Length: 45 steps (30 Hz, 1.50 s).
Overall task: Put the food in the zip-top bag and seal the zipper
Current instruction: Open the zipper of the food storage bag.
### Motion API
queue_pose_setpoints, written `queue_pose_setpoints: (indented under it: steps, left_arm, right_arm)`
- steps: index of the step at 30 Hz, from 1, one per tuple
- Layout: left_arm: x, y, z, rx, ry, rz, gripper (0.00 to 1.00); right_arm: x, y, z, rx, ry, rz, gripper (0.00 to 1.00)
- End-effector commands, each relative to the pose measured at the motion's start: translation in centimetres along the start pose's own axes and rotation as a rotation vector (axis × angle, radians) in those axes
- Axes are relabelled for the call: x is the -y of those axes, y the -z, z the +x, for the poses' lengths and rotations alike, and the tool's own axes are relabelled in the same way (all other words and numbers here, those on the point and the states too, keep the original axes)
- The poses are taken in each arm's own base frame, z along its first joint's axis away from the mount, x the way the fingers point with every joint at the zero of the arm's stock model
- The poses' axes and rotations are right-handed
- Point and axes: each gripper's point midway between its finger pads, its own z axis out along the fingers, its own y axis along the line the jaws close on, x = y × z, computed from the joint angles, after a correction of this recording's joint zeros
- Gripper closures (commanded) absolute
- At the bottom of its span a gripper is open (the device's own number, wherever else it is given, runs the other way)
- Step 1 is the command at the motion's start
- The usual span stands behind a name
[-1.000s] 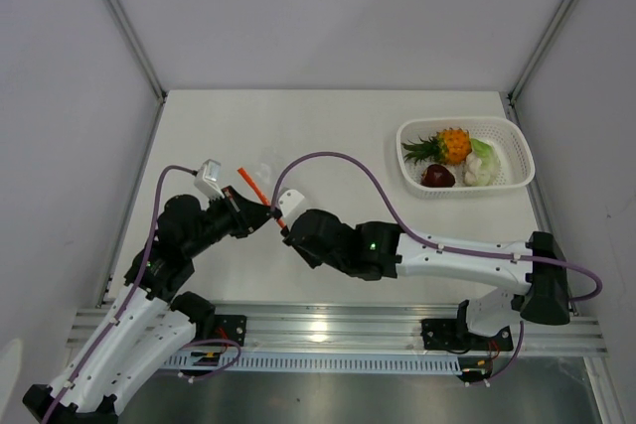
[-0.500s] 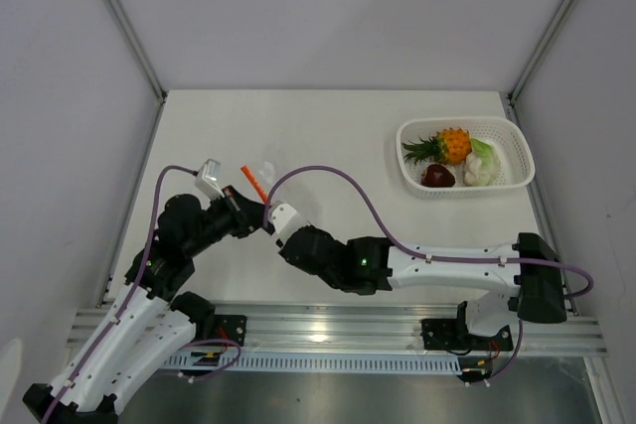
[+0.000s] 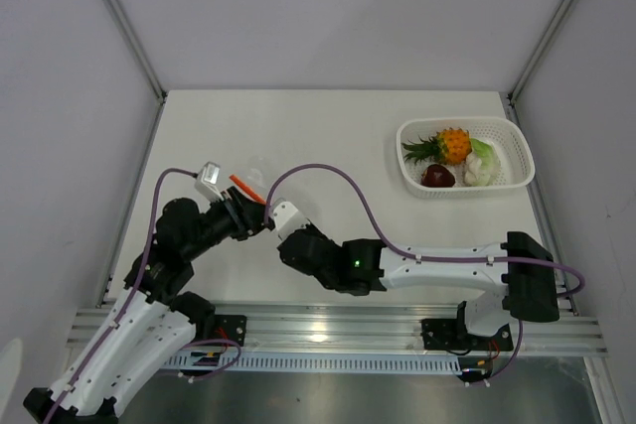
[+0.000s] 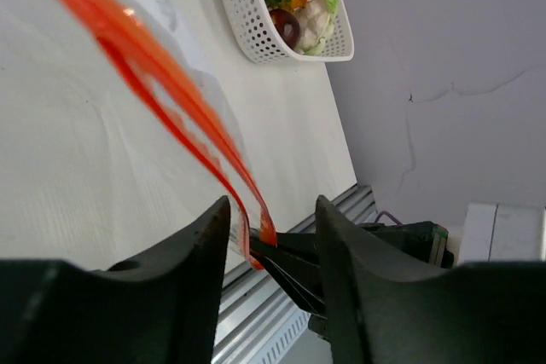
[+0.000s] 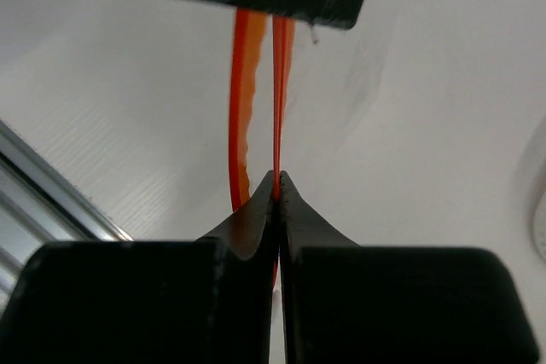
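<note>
Right wrist view, unlike top external, shows right gripper (image 5: 278, 181) pinching zipper (image 5: 245, 83).

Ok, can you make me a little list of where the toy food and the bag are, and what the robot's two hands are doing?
food: pineapple, dark red fruit and white-green vegetable, all in the white basket
bag: clear, lifted between the two arms
zipper: orange strip, its two sides apart
right gripper: jaws shut on one side of the zipper
left gripper: jaws apart, zipper running between them
</note>
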Motion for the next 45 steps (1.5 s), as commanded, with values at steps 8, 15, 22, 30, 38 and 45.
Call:
queue_pose_setpoints:
  steps: [8, 15, 22, 30, 38, 45]
  left_arm:
    - [0.7, 3.0, -0.9, 0.134, -0.185, 0.075, 0.40]
    - [0.7, 3.4, 0.1, 0.101, -0.207, 0.093, 0.41]
    - [1.4, 3.9, -0.2, 0.105, -0.212, 0.105, 0.42]
    - [1.9, 3.5, 0.2, 0.059, -0.200, 0.107, 0.40]
    - [1.9, 3.1, 0.5, 0.033, -0.203, 0.087, 0.37]
    - [0.8, 2.7, 0.6, 0.022, -0.211, 0.024, 0.37]
  right_arm:
    - [0.4, 1.7, -4.0, 0.028, -0.374, -0.165, 1.00]
    - [0.7, 2.8, -6.1, 0.059, -0.481, -0.257, 1.00]
    - [0.1, 3.4, -6.9, 0.062, -0.485, -0.294, 1.00]
    - [-1.1, 3.1, -7.1, 0.053, -0.472, -0.293, 1.00]
    - [-1.6, 1.9, -6.6, 0.031, -0.457, -0.273, 1.00]
    - [-1.6, 1.7, -6.2, 0.025, -0.446, -0.253, 1.00]
